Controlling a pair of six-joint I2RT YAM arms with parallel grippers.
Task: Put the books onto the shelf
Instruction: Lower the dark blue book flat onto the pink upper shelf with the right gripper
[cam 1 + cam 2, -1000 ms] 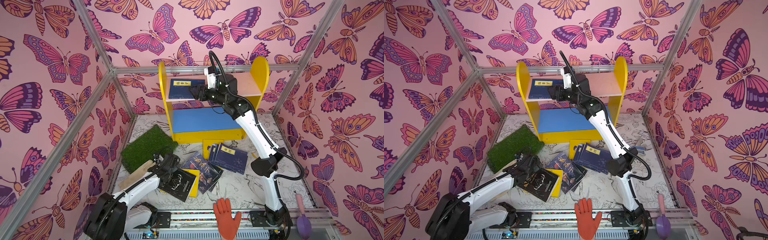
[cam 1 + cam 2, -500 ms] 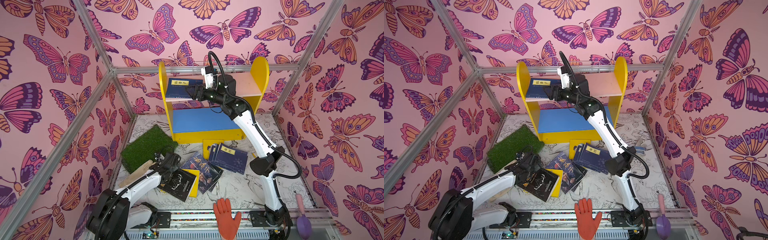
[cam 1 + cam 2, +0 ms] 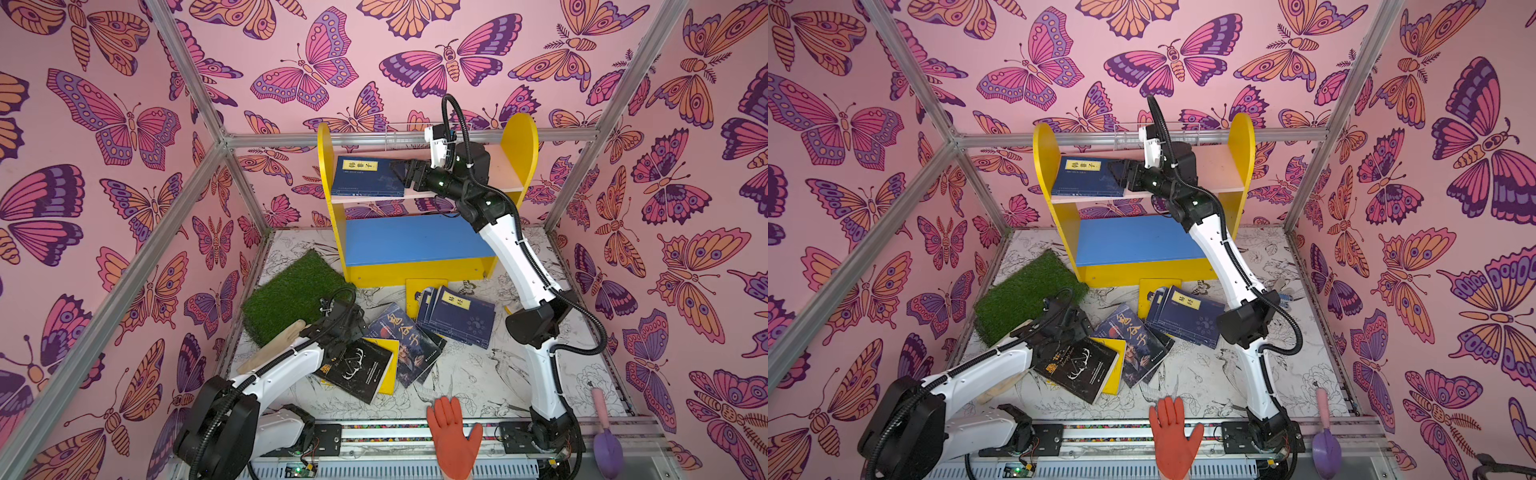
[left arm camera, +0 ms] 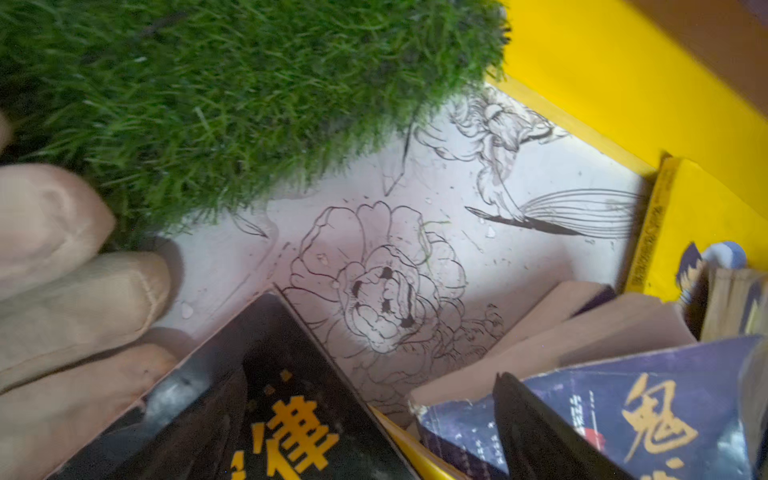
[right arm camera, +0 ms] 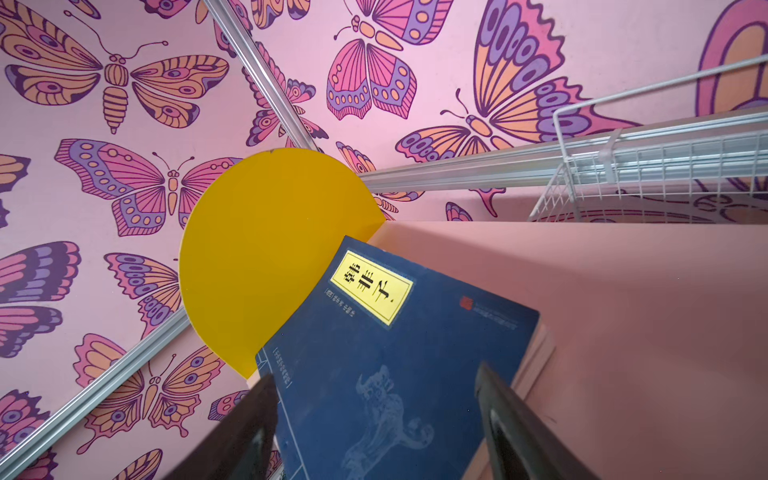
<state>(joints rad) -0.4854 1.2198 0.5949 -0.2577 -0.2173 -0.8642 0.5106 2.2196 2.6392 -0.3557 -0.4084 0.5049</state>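
The right arm [image 3: 509,249] climbs steeply from its base, elbow jutting out to the side, forearm rising high and forward. Its wrist turns across toward the left, so the right claw [image 3: 400,172] lies about level, jaws apart, clamping nothing. The left arm [image 3: 286,365] stretches low and forward. Behind the left claw [image 3: 353,332] the wrist tips downward, and the jaws are spread wide.
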